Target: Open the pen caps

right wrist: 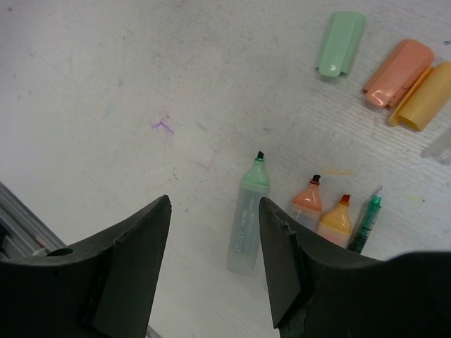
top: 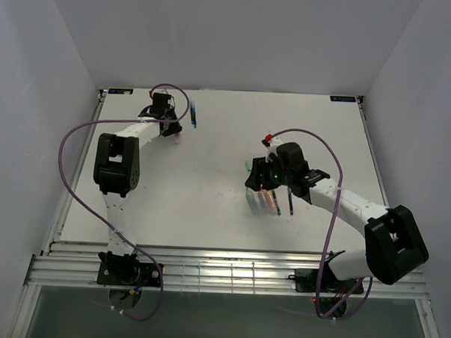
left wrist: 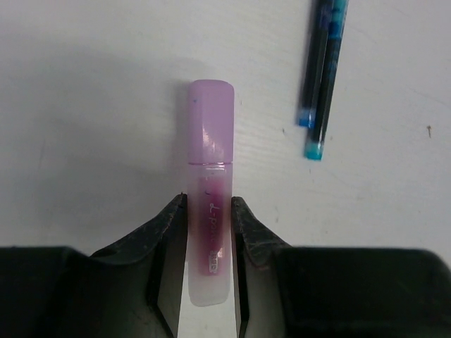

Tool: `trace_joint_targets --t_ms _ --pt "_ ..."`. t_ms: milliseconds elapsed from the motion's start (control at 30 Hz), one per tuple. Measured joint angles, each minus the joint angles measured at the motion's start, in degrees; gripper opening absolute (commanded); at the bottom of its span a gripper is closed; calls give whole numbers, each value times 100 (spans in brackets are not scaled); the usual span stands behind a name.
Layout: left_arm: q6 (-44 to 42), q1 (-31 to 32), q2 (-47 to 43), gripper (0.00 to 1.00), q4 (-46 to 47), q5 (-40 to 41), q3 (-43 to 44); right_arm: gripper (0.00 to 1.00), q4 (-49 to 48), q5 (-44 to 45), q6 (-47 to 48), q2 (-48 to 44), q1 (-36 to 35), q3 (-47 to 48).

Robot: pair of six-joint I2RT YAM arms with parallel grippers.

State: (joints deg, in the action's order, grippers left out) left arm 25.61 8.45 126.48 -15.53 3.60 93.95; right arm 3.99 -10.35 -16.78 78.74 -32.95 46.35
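The left gripper (left wrist: pixel 210 205) fills the bottom of its own wrist view. Its two dark fingers (left wrist: pixel 165 239) press against either side of the pink marker (left wrist: pixel 210 246), clamped on the clear barrel near its tail end. The marker is held just above the white table (top: pixel 208 213), and its pinkish-purple cap (left wrist: pixel 210 127) is on, pointing away from the gripper.

From above, the left arm (top: pixel 119 163) is stretched far forward along the table's left side, elbow bent, with the wrist turned in near the far-left corner. The right arm (top: pixel 391 242) reaches inward from the near right, its forearm angled toward the middle of the table. The right gripper (right wrist: pixel 211 260) points down over a group of pens, its jaws wide apart and holding nothing.

Below it the mint green marker (right wrist: pixel 246 225) lies uncapped with its dark tip bare, just beside the right-hand finger. Next to it lie the orange marker (right wrist: pixel 308 201) and the yellow-orange marker (right wrist: pixel 335 222), both uncapped, then a thin green pen (right wrist: pixel 366 220).

Apart from them, further on, lie three loose caps: the green cap (right wrist: pixel 340 44), the orange cap (right wrist: pixel 398 74) and the yellow cap (right wrist: pixel 421 100), the last two touching.

Near the pink marker, to its right, two slim blue pens (left wrist: pixel 320 77) lie side by side. Whether they are capped I cannot tell.
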Motion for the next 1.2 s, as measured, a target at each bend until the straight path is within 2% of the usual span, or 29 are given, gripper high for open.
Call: trace_joint_targets --t_ms 67,267,433,633,833,1200 --pt "170 20 -435 0 15 -92 -479 64 -101 -216 -81 0 0 -33" --pt "737 260 -1851 0 271 -522 -1803 66 -726 -896 -509 0 -7 -170" --pt "1215 743 -2782 0 682 -772 -2778 66 -1512 -1370 -1023 177 -136 -179" --pt "1773 1447 -3482 0 1069 -802 -3674 66 -2520 -1659 -1766 699 -435 -177" --pt "2175 1847 -3982 0 1266 -756 -4122 64 -3080 -1709 -2223 949 -503 -177" --pt "2535 2218 -4098 0 1600 -739 -4293 58 -3567 -1506 -2424 1058 -586 -177"
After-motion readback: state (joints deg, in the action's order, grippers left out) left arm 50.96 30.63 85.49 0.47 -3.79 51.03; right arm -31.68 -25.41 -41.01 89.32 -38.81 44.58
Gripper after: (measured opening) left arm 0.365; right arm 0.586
